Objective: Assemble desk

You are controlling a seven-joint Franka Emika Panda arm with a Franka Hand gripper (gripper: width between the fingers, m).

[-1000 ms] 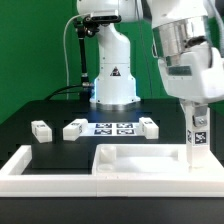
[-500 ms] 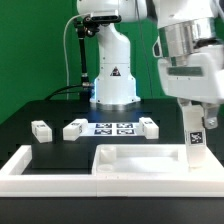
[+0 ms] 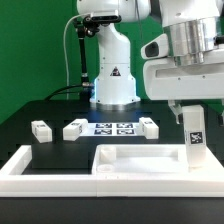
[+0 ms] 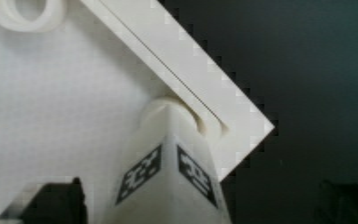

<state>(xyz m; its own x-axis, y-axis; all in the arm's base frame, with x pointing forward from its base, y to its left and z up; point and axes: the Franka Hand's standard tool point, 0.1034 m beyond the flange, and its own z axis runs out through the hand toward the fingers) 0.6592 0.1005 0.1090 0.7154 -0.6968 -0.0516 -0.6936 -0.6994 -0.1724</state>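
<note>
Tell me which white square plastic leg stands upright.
The leg at the exterior view's right, upright in the white rimmed tabletop's corner; the other three lie on the black table.

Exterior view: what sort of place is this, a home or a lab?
Probably a robotics lab bench: a Franka arm on a black table, a green backdrop behind it, and a marker board between tagged white desk legs.

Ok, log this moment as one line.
end effector: open over leg | leg: upright in tabletop corner | loose legs: three behind tabletop
</note>
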